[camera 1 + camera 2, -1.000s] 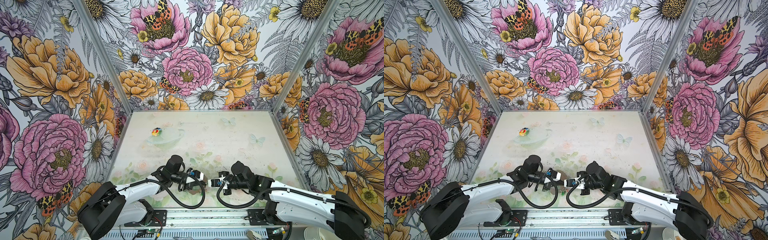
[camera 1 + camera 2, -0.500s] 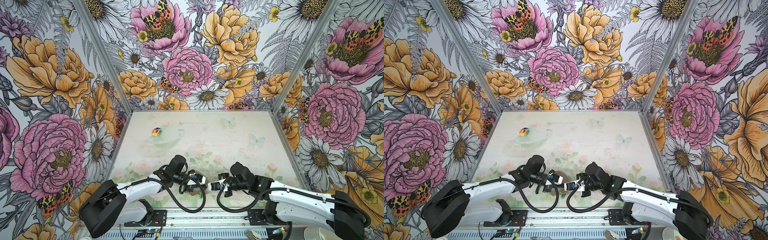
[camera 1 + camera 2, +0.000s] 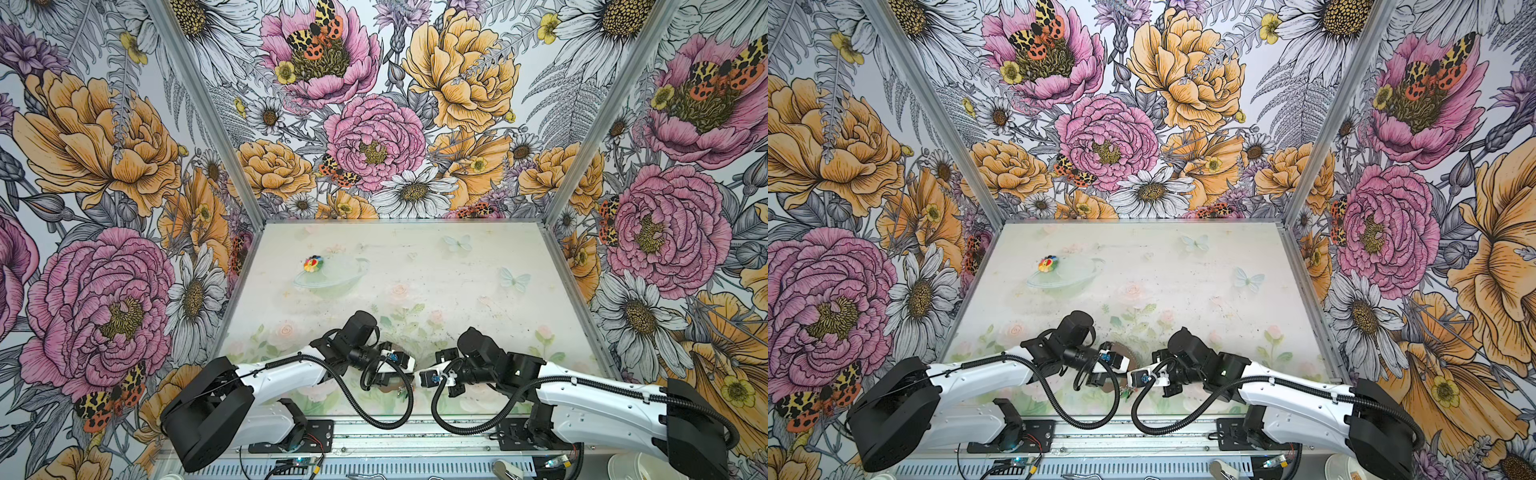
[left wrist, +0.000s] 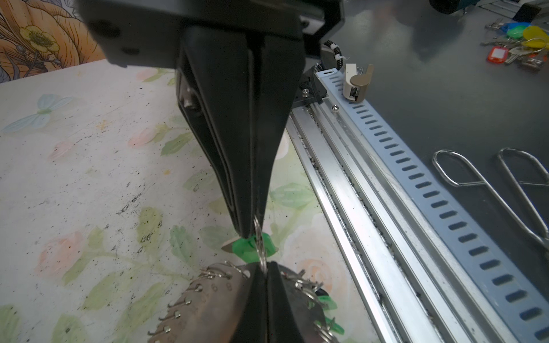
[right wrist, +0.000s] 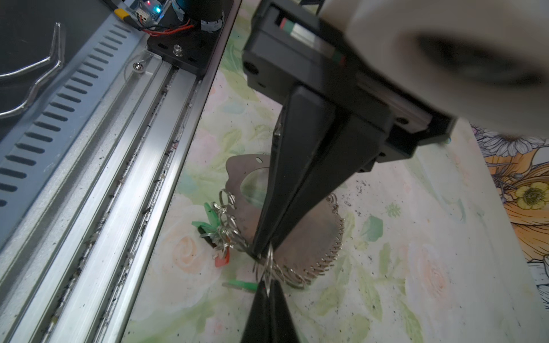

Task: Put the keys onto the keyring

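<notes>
in both top views left tool (image 3: 412, 369) and right tool (image 3: 420, 374) meet low over the worktop (image 3: 457, 270); left wrist: both clenched on one small silver wire loop (image 4: 259, 236) at the flat grey-brown oval keyring (image 4: 208, 300), green-headed silver key (image 4: 245, 251) beside it; right wrist: same grip, keyring held up off worktop

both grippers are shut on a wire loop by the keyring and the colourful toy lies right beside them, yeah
No: the colourful toy lies far back on the table, as both top views show. The left gripper and right gripper are shut on a wire loop by the keyring.
</notes>
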